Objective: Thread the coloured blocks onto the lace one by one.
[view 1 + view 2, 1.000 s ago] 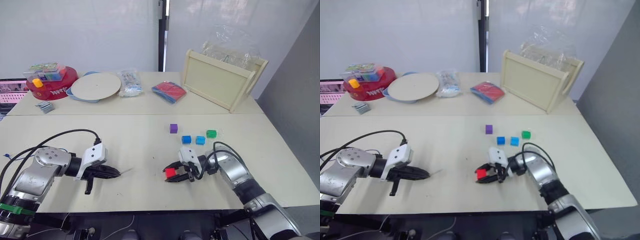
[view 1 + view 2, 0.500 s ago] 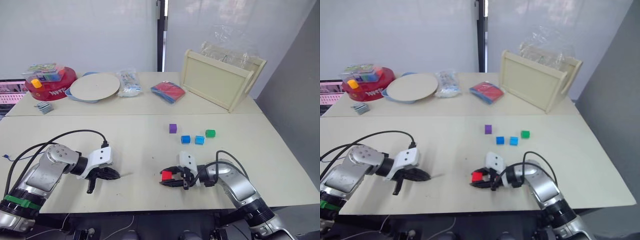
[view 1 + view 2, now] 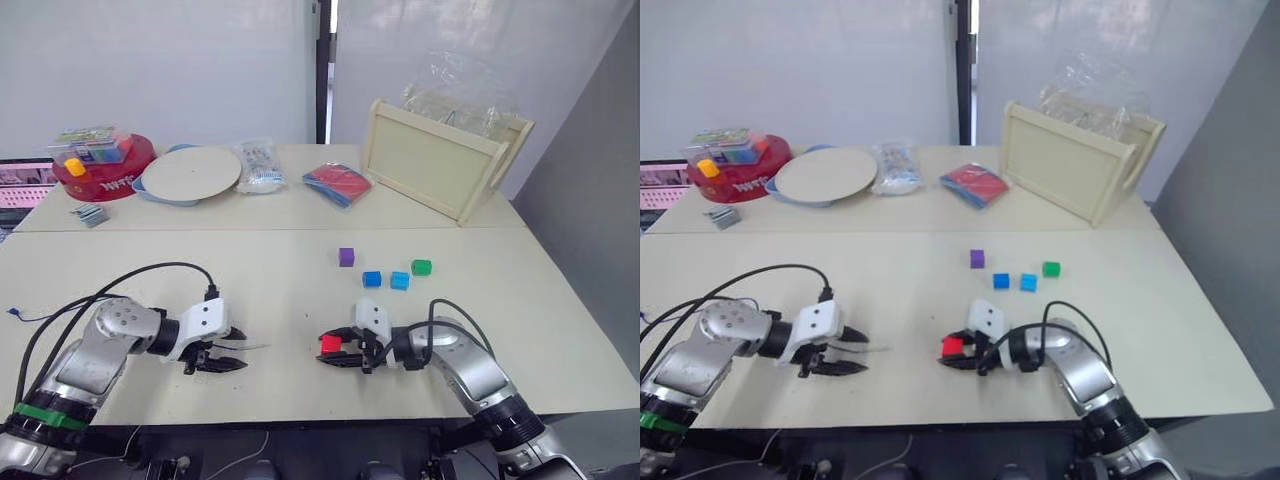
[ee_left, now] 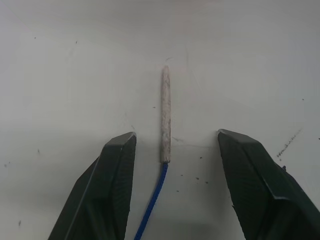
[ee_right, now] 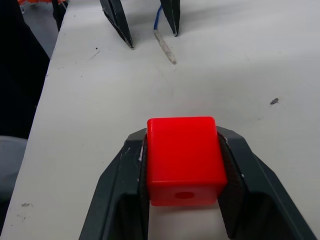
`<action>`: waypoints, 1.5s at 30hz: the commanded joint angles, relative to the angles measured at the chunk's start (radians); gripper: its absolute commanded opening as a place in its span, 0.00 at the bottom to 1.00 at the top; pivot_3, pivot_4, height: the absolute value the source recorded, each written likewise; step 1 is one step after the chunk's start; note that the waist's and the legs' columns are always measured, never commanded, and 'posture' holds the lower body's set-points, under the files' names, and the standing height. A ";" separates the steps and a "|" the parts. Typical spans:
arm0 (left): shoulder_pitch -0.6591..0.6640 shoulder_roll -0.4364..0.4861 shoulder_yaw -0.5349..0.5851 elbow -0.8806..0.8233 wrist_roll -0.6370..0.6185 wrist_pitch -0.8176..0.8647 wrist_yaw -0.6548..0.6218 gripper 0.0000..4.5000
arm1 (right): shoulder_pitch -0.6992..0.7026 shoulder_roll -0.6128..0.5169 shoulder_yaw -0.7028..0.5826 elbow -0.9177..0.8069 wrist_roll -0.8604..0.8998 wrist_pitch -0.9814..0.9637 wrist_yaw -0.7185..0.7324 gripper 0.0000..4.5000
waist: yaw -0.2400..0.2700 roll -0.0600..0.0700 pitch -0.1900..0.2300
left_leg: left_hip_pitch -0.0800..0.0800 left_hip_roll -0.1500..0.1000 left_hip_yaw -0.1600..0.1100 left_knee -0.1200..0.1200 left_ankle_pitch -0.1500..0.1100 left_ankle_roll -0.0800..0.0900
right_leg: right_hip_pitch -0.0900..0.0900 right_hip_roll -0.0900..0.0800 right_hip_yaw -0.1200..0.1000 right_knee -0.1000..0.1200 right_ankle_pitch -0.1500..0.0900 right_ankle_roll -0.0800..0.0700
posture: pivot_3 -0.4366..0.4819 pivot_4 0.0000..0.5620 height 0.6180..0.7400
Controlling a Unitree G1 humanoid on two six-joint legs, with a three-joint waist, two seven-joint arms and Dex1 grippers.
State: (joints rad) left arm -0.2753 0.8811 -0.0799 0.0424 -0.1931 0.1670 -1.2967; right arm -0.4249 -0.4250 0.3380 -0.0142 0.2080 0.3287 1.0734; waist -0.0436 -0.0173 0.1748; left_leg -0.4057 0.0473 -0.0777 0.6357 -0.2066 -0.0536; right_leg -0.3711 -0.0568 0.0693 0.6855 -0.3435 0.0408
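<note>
Change: left gripper has spread its fingers, releasing the lace; a second ago they were shut.
Lace: pale tip flat on the table between them, untouched, aimed rightward.
Right gripper: pinches the red block, hole showing, near the tip for threading.

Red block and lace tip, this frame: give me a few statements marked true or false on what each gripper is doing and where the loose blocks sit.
1. The right gripper is shut on the red block. True.
2. The left gripper clamps the lace tip. False: it is open, the tip lying between its fingers.
3. The red block is threaded on the lace. False: they are apart.
4. The purple block, two blue blocks and green block lie loose on the table. True.
</note>
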 commanded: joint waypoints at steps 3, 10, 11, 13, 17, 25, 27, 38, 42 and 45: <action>0.052 -0.039 0.078 0.111 -0.056 -0.117 0.006 0.58 | -0.008 0.010 -0.021 -0.019 0.015 -0.019 -0.007 0.26 | -0.001 0.000 0.000 | 0.000 0.000 0.000 0.000 0.000 0.000 | 0.000 0.000 0.000 0.000 0.000 0.000 | 0.48 0.27 1.00; 0.097 -0.100 0.071 0.224 -0.044 -0.238 0.011 0.58 | -0.006 0.009 -0.033 -0.039 0.024 -0.006 -0.021 0.26 | 0.003 0.000 0.000 | 0.000 0.000 0.000 0.000 0.000 0.000 | 0.000 0.000 0.000 0.000 0.000 0.000 | 0.48 0.27 1.00; 0.104 -0.104 0.067 0.233 -0.042 -0.251 0.008 0.58 | -0.006 0.007 -0.035 -0.041 0.026 -0.004 -0.022 0.26 | 0.003 0.000 0.000 | 0.001 0.000 0.000 0.000 0.000 0.000 | 0.001 -0.001 0.000 0.000 0.000 0.000 | 0.48 0.27 1.00; 0.111 -0.112 0.057 0.246 -0.041 -0.255 0.005 0.58 | -0.007 0.006 -0.038 -0.044 0.029 -0.001 -0.023 0.26 | 0.002 0.001 -0.001 | 0.001 0.000 0.000 0.000 0.000 0.000 | 0.001 0.000 0.000 0.000 0.000 0.000 | 0.48 0.27 1.00; 0.111 -0.118 0.045 0.258 -0.045 -0.245 -0.009 0.45 | -0.007 0.006 -0.039 -0.050 0.031 0.003 -0.025 0.26 | 0.001 0.002 -0.001 | 0.002 0.000 0.000 -0.001 0.000 0.000 | 0.002 0.000 0.000 0.000 0.000 0.000 | 0.48 0.27 1.00; 0.089 -0.132 0.021 0.257 -0.043 -0.248 -0.026 0.00 | 0.000 0.005 -0.038 -0.064 0.038 0.010 -0.025 0.26 | 0.001 0.002 -0.002 | 0.002 0.000 0.000 -0.001 0.000 0.000 | 0.002 0.000 0.000 0.000 0.000 0.000 | 0.48 0.27 1.00; 0.087 -0.132 0.021 0.246 -0.051 -0.242 -0.032 0.00 | 0.007 0.002 -0.032 -0.067 0.039 0.009 -0.017 0.26 | 0.002 0.002 -0.002 | 0.002 0.000 0.000 -0.001 0.000 0.000 | 0.002 0.000 0.000 0.000 0.000 0.000 | 0.48 0.27 1.00; -0.008 -0.057 0.046 0.114 -0.110 -0.098 -0.098 0.00 | 0.013 0.013 -0.003 -0.006 0.001 -0.044 -0.005 0.26 | 0.001 0.002 -0.001 | 0.001 0.000 0.000 -0.001 0.000 0.000 | 0.001 0.000 0.000 -0.001 0.000 0.000 | 0.48 0.27 1.00; -0.049 0.006 0.011 0.025 -0.111 0.033 -0.146 0.00 | 0.008 0.020 0.020 0.008 -0.015 -0.067 0.002 0.26 | 0.000 0.002 -0.001 | 0.001 0.000 0.000 -0.001 0.000 0.000 | 0.001 0.000 0.000 0.000 0.000 0.000 | 0.48 0.27 1.00; -0.097 0.018 -0.029 -0.060 -0.099 0.176 -0.117 0.00 | 0.001 0.025 0.042 0.020 -0.023 -0.077 0.021 0.26 | 0.001 0.002 -0.001 | 0.001 0.000 0.000 -0.001 0.000 0.000 | 0.001 0.000 0.000 -0.001 0.000 0.000 | 0.48 0.27 1.00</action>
State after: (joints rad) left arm -0.3567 0.8907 -0.0935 0.0428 -0.2805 0.2818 -1.4204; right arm -0.4156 -0.4095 0.3642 0.0137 0.1876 0.2736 1.0753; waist -0.0430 -0.0158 0.1737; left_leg -0.4052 0.0471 -0.0777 0.6352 -0.2066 -0.0535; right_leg -0.3703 -0.0566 0.0691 0.6849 -0.3436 0.0409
